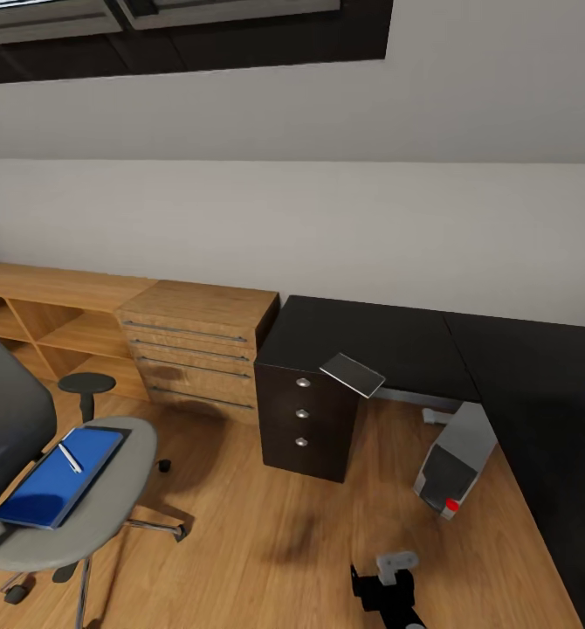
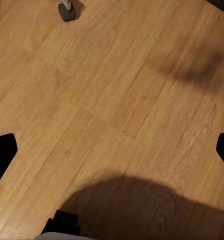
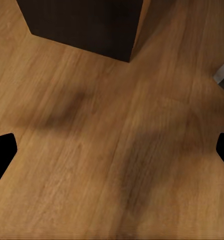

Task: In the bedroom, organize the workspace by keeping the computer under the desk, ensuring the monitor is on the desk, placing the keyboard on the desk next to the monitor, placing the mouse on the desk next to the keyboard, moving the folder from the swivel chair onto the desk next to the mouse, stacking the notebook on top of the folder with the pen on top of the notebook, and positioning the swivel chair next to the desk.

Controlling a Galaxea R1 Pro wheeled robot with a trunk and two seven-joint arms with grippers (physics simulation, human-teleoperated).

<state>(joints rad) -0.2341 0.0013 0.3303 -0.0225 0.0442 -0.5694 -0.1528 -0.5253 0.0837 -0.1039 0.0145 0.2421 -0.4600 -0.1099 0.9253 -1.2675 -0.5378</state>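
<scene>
The swivel chair [image 1: 109, 498] stands at the lower left of the head view, its grey seat turned toward the room. On the seat lies the blue folder [image 1: 61, 476], and the white pen [image 1: 70, 458] rests on top of it. The black-topped desk [image 1: 432, 345] runs along the wall to the right. Under the desk, the pale grey computer [image 1: 457, 459] stands tilted on the floor. A flat grey slab [image 1: 352, 374], possibly the notebook, overhangs the desk's near corner. My left gripper [image 2: 112, 150] and right gripper [image 3: 112, 150] are both open over bare floor. Monitor, keyboard and mouse are out of view.
A black three-drawer pedestal [image 1: 306, 428] stands under the desk's left end and shows as a dark block [image 3: 86, 25] in the right wrist view. A wooden drawer chest [image 1: 201, 349] and low wooden shelving [image 1: 39, 323] line the wall. A chair castor [image 2: 66, 11] sits on the wood floor [image 1: 266, 542].
</scene>
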